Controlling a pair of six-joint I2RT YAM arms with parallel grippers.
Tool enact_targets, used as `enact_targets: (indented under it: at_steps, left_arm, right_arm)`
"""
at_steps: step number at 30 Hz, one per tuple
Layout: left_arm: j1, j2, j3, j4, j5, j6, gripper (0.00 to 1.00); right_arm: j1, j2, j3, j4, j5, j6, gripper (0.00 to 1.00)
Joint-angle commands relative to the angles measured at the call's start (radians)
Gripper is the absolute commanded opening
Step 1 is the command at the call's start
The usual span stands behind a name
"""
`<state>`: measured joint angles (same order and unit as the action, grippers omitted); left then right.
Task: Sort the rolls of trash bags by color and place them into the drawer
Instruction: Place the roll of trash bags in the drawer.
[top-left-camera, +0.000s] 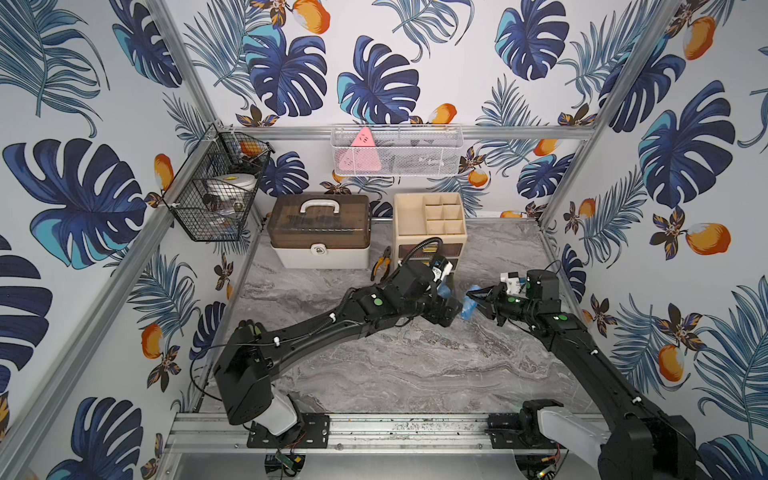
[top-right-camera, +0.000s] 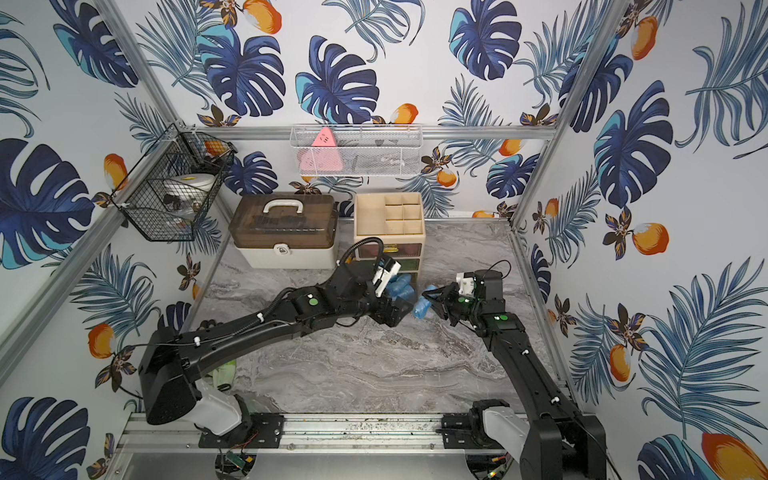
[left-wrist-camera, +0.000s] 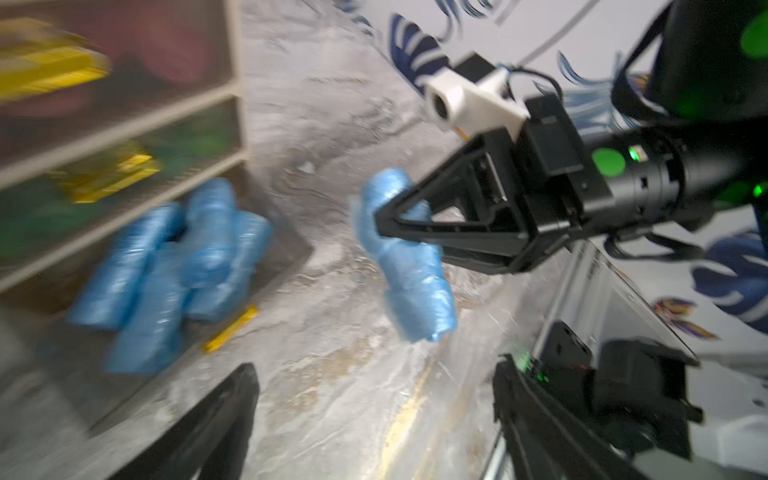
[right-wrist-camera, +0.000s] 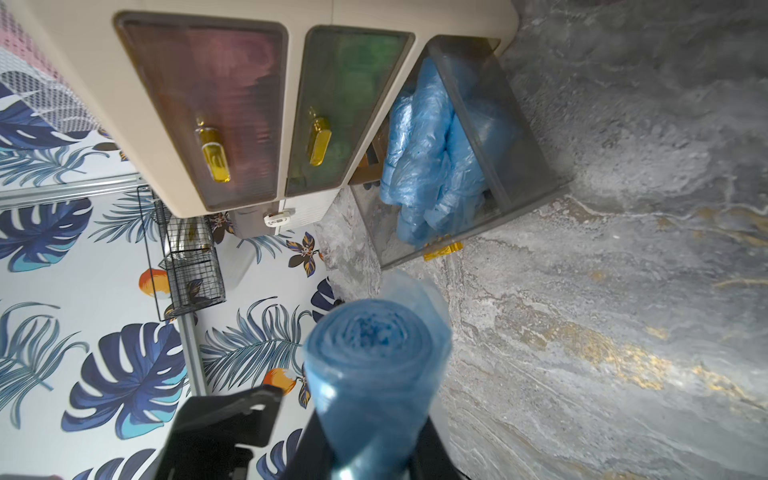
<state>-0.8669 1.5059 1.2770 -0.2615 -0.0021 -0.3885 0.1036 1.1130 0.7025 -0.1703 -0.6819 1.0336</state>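
Closest to you, end-on in the right wrist view, is the blue roll (right-wrist-camera: 374, 365); your right gripper (left-wrist-camera: 384, 224) is clamped on it near one end, holding it over the marble table (left-wrist-camera: 332, 395), near the open drawer but apart from it; your left gripper (left-wrist-camera: 376, 374) stands spread wide with nothing between its fingers; beyond, the bottom drawer (right-wrist-camera: 528, 166) is pulled out and holds a heap of blue rolls (right-wrist-camera: 432, 158), perhaps four, though blur makes the count unsure; above it the green-tinted drawer (right-wrist-camera: 353, 83) and pink-tinted drawer (right-wrist-camera: 232, 83) sit closed.
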Motion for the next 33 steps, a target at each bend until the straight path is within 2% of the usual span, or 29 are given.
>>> enact_targets:
  at_steps: [1,6,10,17,25,29,33]
  left_arm:
    - [0.050,-0.092,-0.060,-0.073,-0.211,-0.064,0.92]
    - [0.134,-0.202,-0.164,-0.051,-0.178,-0.074,0.91]
    - [0.154,-0.221,-0.195,-0.050,-0.157,-0.070,0.89]
    - [0.184,-0.239,-0.239,-0.027,-0.115,-0.079,0.88]
    - [0.223,-0.268,-0.282,-0.006,-0.072,-0.085,0.88]
    - [0.232,-0.273,-0.297,0.011,-0.053,-0.093,0.88]
    - [0.238,-0.279,-0.300,0.013,-0.043,-0.093,0.88]
  right_arm:
    - [0.041,0.072,0.038,0.074,0.064,-0.008,0.15]
    - [0.117,0.231,0.097,0.176,0.133,0.042,0.16]
    - [0.161,0.361,0.144,0.267,0.153,0.103,0.16]
    - [0.240,0.556,0.236,0.309,0.235,0.160,0.16]
    - [0.256,0.617,0.230,0.311,0.320,0.193,0.17]
    - [0.272,0.633,0.257,0.286,0.357,0.195,0.22]
    - [0.289,0.654,0.287,0.272,0.375,0.206,0.39]
